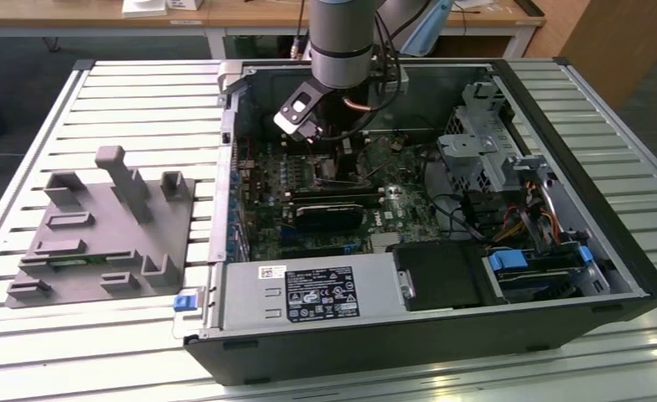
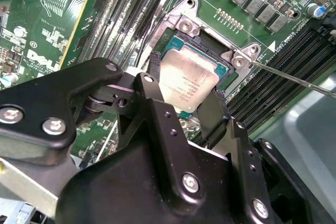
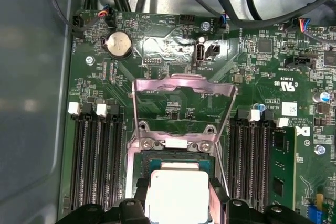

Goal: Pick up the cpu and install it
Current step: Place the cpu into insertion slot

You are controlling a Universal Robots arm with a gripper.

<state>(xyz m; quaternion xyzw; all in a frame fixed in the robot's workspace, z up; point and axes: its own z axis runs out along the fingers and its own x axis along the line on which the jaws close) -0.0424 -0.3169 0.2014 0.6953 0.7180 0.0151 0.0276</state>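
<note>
I read the gripper [image 2: 185, 109] jaws as pinching the cpu [image 2: 190, 77] by two opposite edges. The cpu lies flat between them, directly over the open socket [image 2: 209, 50] and squared to its frame. Load plate [image 3: 184, 84] is raised. Seating: cannot tell.

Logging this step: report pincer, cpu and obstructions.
Pincer shut on cpu, right over open socket; seating unclear. Retention frame flipped up, out of the way.

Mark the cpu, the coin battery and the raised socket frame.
cpu [image 2: 188, 80]: second wrist view, middle of metal top.
coin battery [image 3: 119, 44]: first wrist view, face centre.
raised socket frame [image 3: 184, 83]: first wrist view, crossbar.
</note>
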